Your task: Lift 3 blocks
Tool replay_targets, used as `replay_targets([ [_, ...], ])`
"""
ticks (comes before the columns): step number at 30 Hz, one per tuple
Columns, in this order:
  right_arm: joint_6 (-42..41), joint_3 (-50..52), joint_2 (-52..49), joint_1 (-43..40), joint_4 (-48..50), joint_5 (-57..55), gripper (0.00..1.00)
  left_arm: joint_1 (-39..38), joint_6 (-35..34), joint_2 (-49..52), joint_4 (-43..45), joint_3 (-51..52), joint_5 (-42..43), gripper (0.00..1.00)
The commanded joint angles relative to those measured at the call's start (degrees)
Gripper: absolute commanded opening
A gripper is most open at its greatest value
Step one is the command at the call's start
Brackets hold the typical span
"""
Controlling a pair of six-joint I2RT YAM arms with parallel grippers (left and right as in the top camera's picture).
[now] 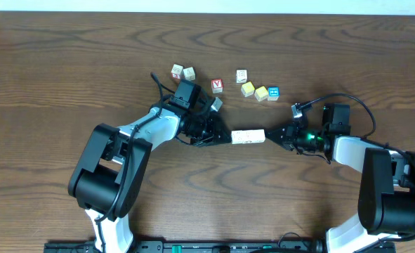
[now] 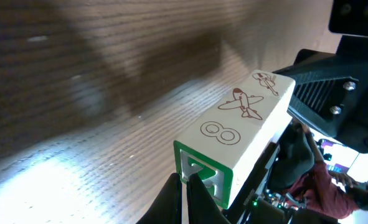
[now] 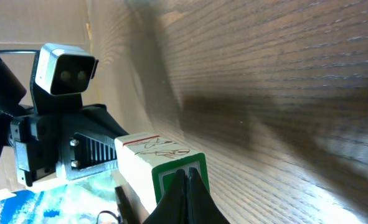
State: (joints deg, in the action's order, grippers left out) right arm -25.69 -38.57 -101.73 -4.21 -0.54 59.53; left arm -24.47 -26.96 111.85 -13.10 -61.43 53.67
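The three blocks sit end to end as one short whitish bar near the middle of the table, pinched lengthwise between the two arms. In the left wrist view the blocks show smooth, matte cream faces with crisp square edges, thin reddish line drawings on top (a figure eight in an oval, an aeroplane, a smaller figure) and a green-framed end face. The left gripper has its fingers pressed together, and its black tip butts against that end face. The right gripper is likewise closed, its tip set against the green-framed face at the opposite end of the blocks. The bar's dark shadow falls well apart from it on the wood, so it appears to hang clear of the surface. The tabletop is dark brown with a fine, wavy grain. A scatter of loose cubes, yellow, blue and lettered, lies near on the far side; the near side is bare wood.
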Motion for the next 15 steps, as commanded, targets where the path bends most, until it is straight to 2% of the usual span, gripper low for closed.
replay_targets([
  [1,-1.1,-0.1,0.8,3.3,-0.3,7.6,0.01,-1.3,0.9,-0.2,0.9,-0.5,3.7,0.07],
  [15,-1.7,-0.1,1.1,3.6,-0.3,7.6,0.01,-1.3,0.0,-0.3,0.5,-0.5,3.7,0.07],
])
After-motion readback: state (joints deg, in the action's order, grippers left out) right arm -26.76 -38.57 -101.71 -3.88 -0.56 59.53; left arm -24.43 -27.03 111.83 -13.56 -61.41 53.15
